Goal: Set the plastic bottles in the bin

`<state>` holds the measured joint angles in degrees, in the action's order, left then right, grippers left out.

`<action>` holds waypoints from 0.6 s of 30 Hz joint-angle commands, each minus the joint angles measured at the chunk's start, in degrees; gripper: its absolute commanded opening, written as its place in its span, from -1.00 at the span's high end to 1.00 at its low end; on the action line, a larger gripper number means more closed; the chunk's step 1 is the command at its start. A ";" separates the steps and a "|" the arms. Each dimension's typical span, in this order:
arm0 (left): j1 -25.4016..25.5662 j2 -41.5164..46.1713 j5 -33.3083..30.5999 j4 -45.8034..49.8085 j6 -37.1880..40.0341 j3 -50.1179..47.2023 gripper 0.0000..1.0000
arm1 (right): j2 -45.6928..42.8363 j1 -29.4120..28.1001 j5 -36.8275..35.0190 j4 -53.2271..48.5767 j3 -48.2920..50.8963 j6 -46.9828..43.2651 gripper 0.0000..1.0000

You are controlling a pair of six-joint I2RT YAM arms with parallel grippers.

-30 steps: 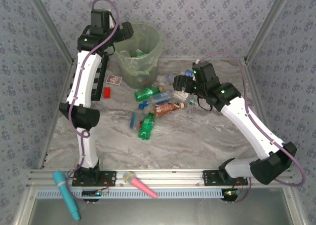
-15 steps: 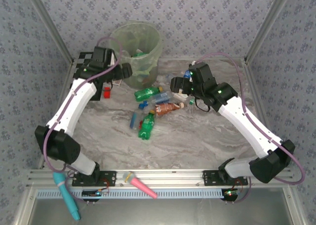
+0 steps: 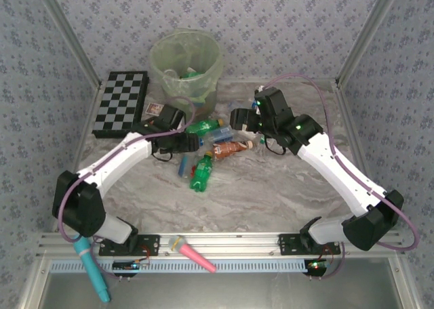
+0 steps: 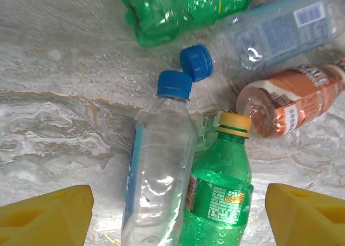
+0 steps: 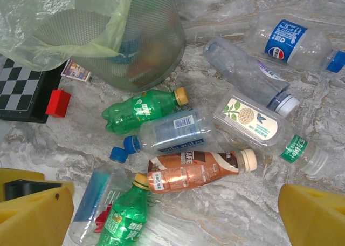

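Yellow fingers (image 4: 43, 216) of your left gripper (image 4: 175, 216) were spread wide and pinched nothing — in the left wrist view one sat at seven o'clock, the other at five. Between them, on the marble table (image 4: 54, 95), lay a clear blue-capped bottle (image 4: 159, 159) and, touching its right side, a green yellow-capped bottle (image 4: 221, 195), both necks toward twelve. At two o'clock from those you had a brown bottle (image 4: 291, 100); past it lay a clear bottle with a pale blue label (image 4: 269, 33), and at twelve a second green bottle (image 4: 183, 8).

Your right gripper (image 5: 172, 216) was likewise spread and empty, its fingers at seven and five in the right wrist view. At one o'clock from it lay a white-labelled bottle (image 5: 250, 119), farther out a clear white-capped bottle (image 5: 245, 73), and near two a clear bottle with a dark blue label (image 5: 291, 43). The bin (image 5: 135, 46) stood upright at eleven o'clock, its thin bag (image 5: 54, 19) draped over the rim — that second green bottle lay near its foot. A red block (image 5: 57, 103) and the chessboard (image 5: 16, 89) lay at ten, left of the bin. In the top view the loose bottles clustered at six o'clock from the bin, between your two grippers.
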<state>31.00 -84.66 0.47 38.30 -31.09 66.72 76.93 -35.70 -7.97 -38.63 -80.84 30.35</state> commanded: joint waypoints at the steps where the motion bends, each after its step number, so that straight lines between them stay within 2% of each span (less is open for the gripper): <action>1: -0.19 -3.18 1.10 -1.26 -0.01 -1.74 -0.63 | -0.68 -0.59 -0.64 -0.28 0.26 -0.59 -0.99; 14: 0.02 -11.05 5.24 -2.31 3.38 -3.79 -0.49 | -2.17 -0.67 -2.27 -0.75 1.38 -0.21 -0.99; 18: 0.11 -12.94 5.07 -2.64 3.88 -3.96 -0.36 | -2.19 -0.64 -2.40 -0.94 1.16 -0.43 -0.99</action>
<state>30.87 -96.27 4.75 36.07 -28.36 62.92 76.03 -35.94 -8.84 -38.76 -80.25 30.37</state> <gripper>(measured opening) 0.692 0.994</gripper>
